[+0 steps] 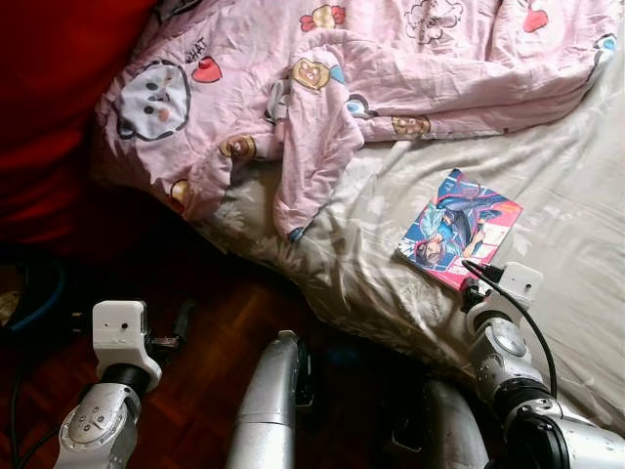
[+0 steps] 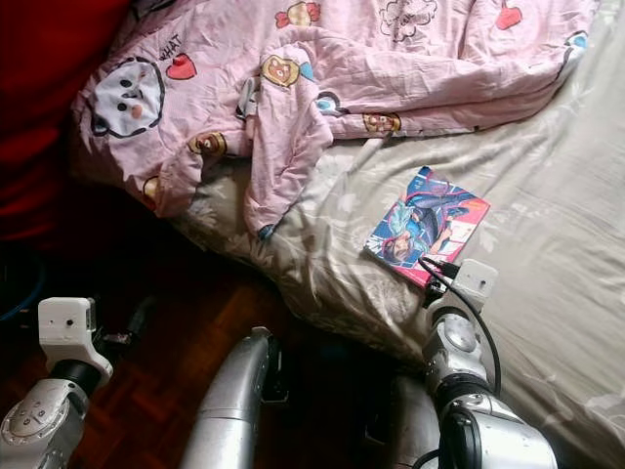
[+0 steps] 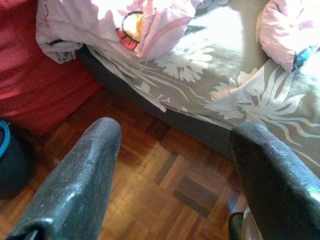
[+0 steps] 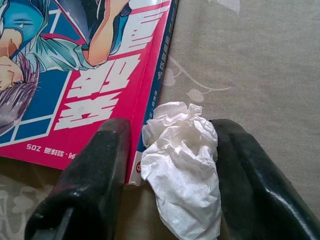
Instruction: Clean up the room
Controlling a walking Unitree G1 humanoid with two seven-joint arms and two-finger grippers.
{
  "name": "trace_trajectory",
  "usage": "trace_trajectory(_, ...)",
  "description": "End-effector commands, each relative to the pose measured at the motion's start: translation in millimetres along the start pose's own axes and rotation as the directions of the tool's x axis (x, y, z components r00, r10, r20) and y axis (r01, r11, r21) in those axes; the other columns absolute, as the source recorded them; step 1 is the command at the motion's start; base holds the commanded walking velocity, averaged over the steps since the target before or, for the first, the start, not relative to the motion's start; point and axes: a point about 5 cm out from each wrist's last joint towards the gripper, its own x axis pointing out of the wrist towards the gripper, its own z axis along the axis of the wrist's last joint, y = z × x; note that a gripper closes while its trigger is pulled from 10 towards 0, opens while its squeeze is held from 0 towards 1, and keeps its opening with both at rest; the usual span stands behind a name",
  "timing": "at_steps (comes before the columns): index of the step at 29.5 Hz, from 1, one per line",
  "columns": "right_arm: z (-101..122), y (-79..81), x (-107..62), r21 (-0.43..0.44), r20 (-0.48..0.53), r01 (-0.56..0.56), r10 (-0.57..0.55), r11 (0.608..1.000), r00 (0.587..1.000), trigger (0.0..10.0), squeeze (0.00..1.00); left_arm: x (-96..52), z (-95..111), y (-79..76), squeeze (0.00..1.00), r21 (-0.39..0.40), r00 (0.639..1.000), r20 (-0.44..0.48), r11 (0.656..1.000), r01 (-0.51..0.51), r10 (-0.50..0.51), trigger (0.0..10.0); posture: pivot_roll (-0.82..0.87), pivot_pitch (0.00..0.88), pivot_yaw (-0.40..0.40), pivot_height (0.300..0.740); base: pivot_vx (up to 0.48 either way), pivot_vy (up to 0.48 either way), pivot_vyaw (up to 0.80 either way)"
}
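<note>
Lay rumpled across the head of the bed [image 1: 576, 186]: a pink quilt [image 1: 371, 68] with cartoon animals and hearts, one fold spilling over the near edge. Stretched beneath it, a grey-beige sheet [image 3: 240, 95] with a pale leaf print. Showed dark wood parquet on the floor [image 3: 165, 175] beside the bed. Stood red against the far left, a curtain [image 1: 49, 107], touching the floor.

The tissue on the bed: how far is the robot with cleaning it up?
Nothing looks finished yet. In hand: the right gripper has its fingers on either side of the crumpled tissue, which lies on the bed against the comic book; whether it is squeezed is unclear. Left: lifting it away, the book, and the rumpled pink blanket. The left gripper hangs open above the floor.
</note>
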Motion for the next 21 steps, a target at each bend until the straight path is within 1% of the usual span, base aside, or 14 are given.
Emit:
trace_trajectory(1,-24,-10.1,-6.6,0.006,-0.075,0.042,-0.041,0.999,0.996,0.0,0.00,-8.0,-13,7.6,0.00,0.014,0.997,-0.071,1.000,-0.020,0.021,10.0,0.26,0.534,0.151,0.638,0.000,0.000,0.00)
trace_trajectory(5,-25,-11.4,-7.1,0.006,-0.079,0.048,-0.048,0.999,0.996,0.0,0.00,-8.0,-14,7.7,0.00,0.019,0.997,-0.076,1.000,-0.020,0.021,10.0,0.26,0.532,0.151,0.638,0.000,0.000,0.00)
trace_trajectory(11,-31,-14.3,-9.7,0.021,-0.090,0.081,-0.079,0.997,0.993,0.0,0.00,-6.2,-14,11.3,0.00,0.045,0.997,-0.074,0.999,-0.028,0.032,10.0,0.26,0.492,0.154,0.638,0.000,0.000,0.00)
trace_trajectory(13,-33,-13.8,-10.8,0.028,-0.088,0.093,-0.090,0.995,0.992,0.0,0.00,-3.0,-13,14.8,0.00,0.053,0.997,-0.065,0.998,-0.045,0.048,10.0,0.25,0.475,0.153,0.638,0.000,0.000,0.00)
trace_trajectory(17,-35,-15.5,-11.7,0.030,-0.087,0.104,-0.101,0.994,0.991,0.0,0.00,0.6,-15,15.2,0.00,0.055,0.997,-0.068,0.997,-0.045,0.048,10.0,0.25,0.457,0.150,0.638,0.000,0.000,0.00)
trace_trajectory(21,-39,-20.8,-13.7,0.026,-0.088,0.138,-0.136,0.990,0.987,0.0,0.00,6.1,-17,13.7,0.00,0.055,0.997,-0.068,0.998,-0.044,0.048,10.0,0.23,0.437,0.143,0.638,0.000,0.000,0.00)
